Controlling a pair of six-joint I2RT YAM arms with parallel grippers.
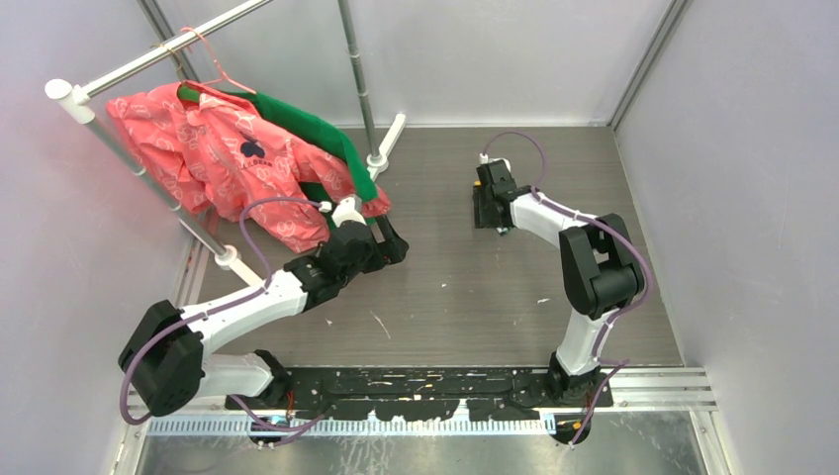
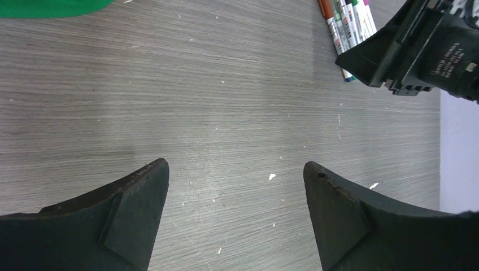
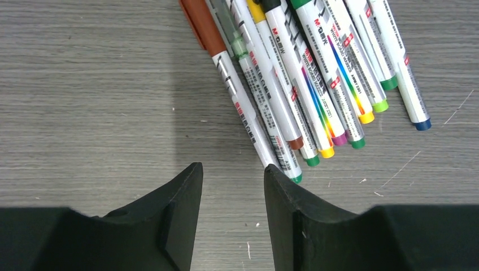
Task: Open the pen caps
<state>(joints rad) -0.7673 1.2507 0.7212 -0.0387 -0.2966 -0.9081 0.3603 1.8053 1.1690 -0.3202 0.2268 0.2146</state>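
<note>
Closest to your right wrist camera, the right gripper [image 3: 233, 168] has its jaws partly apart. A narrow strip of bare table [image 3: 85, 113] shows in the gap, and nothing is gripped. The tip of one finger [image 3: 294, 214] sits right at the near end of the leftmost pen; you cannot tell whether it actually touches.

The pens [image 3: 316, 84], roughly ten of them, lie flat on the table just beyond that gripper, side by side in a loose fan, with white barrels. The pen caps [image 3: 200, 25] are all at the far ends. You see the brown one seated on its barrel, while the yellow, black and green ones are cut off by the top edge of the view. The small coloured butt ends point toward the fingers: green, brown, yellow, purple and blue among them.

Your left gripper [image 2: 235, 164] has its jaws spread wide and holds nothing, with only wood-grain tabletop under it. It is well apart from the pens, which show at the top right of its view, partly under the right gripper.

From overhead, a pink jacket [image 1: 213, 158] and a green garment [image 1: 317, 134] hang from a rail [image 1: 168, 49] at the far left.
</note>
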